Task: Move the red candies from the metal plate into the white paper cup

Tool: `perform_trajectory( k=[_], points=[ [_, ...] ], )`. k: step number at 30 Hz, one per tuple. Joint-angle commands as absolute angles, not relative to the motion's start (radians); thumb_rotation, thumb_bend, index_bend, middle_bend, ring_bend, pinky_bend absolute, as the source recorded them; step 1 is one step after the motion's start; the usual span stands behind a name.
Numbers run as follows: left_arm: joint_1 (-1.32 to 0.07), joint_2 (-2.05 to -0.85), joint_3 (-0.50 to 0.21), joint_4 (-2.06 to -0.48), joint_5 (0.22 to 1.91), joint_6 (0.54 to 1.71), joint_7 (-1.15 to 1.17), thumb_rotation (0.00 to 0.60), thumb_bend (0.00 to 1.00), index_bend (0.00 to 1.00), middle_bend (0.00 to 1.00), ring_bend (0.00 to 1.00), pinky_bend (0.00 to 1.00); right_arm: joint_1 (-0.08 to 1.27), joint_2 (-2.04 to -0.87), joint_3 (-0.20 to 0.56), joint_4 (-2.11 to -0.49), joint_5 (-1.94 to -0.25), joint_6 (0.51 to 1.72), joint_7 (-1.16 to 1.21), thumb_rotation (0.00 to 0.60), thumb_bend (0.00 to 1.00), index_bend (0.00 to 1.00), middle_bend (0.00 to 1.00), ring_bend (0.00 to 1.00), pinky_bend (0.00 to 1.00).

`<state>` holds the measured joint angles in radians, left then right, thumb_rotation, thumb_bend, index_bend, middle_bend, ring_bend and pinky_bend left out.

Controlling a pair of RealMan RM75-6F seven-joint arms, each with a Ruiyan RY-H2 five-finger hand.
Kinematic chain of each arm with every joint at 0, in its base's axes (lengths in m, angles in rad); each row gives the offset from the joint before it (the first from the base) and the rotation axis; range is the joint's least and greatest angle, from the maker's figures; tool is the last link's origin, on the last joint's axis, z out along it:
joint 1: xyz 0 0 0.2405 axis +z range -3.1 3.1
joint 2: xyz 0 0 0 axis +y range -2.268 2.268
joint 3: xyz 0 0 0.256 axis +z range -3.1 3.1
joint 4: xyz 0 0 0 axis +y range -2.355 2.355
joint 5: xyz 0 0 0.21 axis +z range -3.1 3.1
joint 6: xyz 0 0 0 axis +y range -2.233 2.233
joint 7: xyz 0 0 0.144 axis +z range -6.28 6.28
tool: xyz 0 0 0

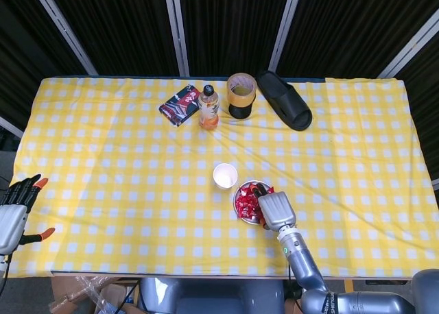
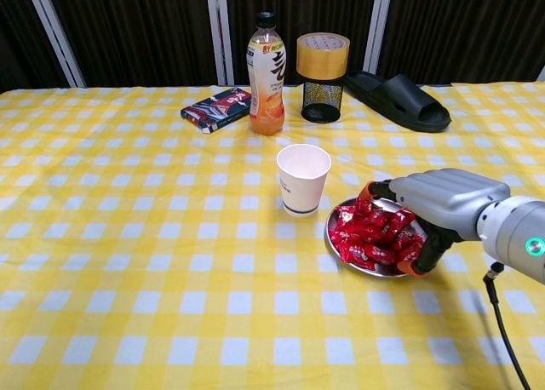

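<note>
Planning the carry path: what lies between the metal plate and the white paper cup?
Nothing but bare checked tablecloth; the chest view shows a narrow gap between the metal plate and the white paper cup.
</note>
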<state>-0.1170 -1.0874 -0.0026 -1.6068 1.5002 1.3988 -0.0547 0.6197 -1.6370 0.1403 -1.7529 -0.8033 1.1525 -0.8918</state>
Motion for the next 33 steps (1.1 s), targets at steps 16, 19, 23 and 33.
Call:
perform_trajectory(
  k=[16, 19, 23, 33],
  points=[
    [-0.119, -1.084, -0.002, -1.611, 1.492, 1.389, -0.062, 0.600, 0.05, 0.00, 0.00, 0.00, 0.00, 0.662, -1.682, 0.128, -1.687, -0.775, 1.139, -0.847, 0.600, 0.39, 0.39, 0.37, 0.73, 0.89],
    [-0.120, -1.083, -0.002, -1.611, 1.492, 1.388, -0.063, 0.600, 0.05, 0.00, 0.00, 0.00, 0.00, 0.664, -1.689, 0.124, -1.677, -0.788, 1.137, -0.830, 0.600, 0.45, 0.47, 0.43, 0.75, 0.91],
    [-0.120, -1.083, -0.002, -1.612, 1.492, 1.388, -0.064, 0.600, 0.05, 0.00, 0.00, 0.00, 0.00, 0.667, -1.698, 0.125, -1.663, -0.805, 1.138, -0.808, 0.600, 0.52, 0.55, 0.48, 0.75, 0.91],
    [-0.120, -1.082, -0.002, -1.612, 1.493, 1.388, -0.067, 0.600, 0.05, 0.00, 0.00, 0.00, 0.00, 0.680, -1.693, 0.136, -1.675, -0.821, 1.155, -0.801, 0.600, 0.58, 0.60, 0.51, 0.75, 0.91]
  ],
)
